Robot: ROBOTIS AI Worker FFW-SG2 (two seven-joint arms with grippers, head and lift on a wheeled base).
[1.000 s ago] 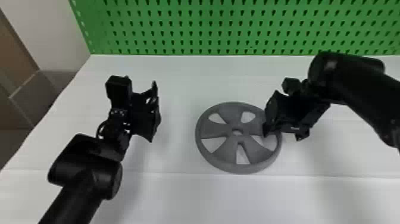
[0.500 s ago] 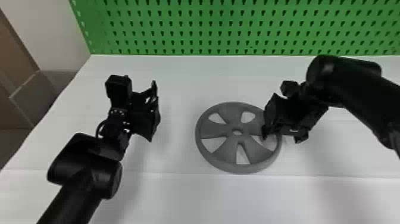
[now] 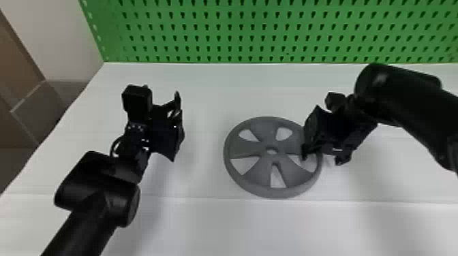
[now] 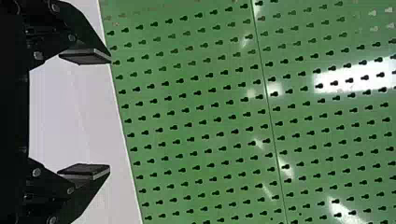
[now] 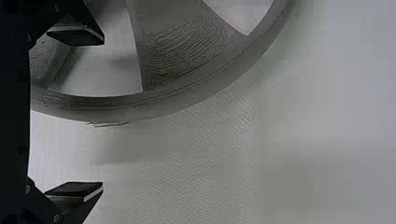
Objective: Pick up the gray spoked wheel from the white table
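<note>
Green board (image 3: 235, 20) punched with rows of keyhole-shaped slots stands along the far side of the white bench (image 3: 211, 224), and we see a pale wall (image 3: 61, 41) at the far left, with grey tiles (image 3: 41, 105) beyond the bench's left edge. A faint crease runs left to right across the bench, on the near side of the wheel (image 3: 246, 147).

We find the wheel lying flat on the bench, between the two tools and closer to the right one. It is grey, with a round rim, a small hole at its hub and five openings between broad spokes.

Our right tool (image 3: 321, 155) is open at the wheel's right side, its arm coming in from the right over the bench. In the right wrist view we see the right tool (image 5: 102, 112) with its fingers wide apart: one is over an opening inside the rim, the other outside the rim, over bare bench. The rim passes between them; whether either finger touches it, we cannot tell.

Our left tool (image 3: 177, 126) is parked over the bench, well apart from the wheel on its left, its arm coming in from the near left. It is open too, and in the left wrist view we see the board beyond its spread fingers, with bright reflections on it.
</note>
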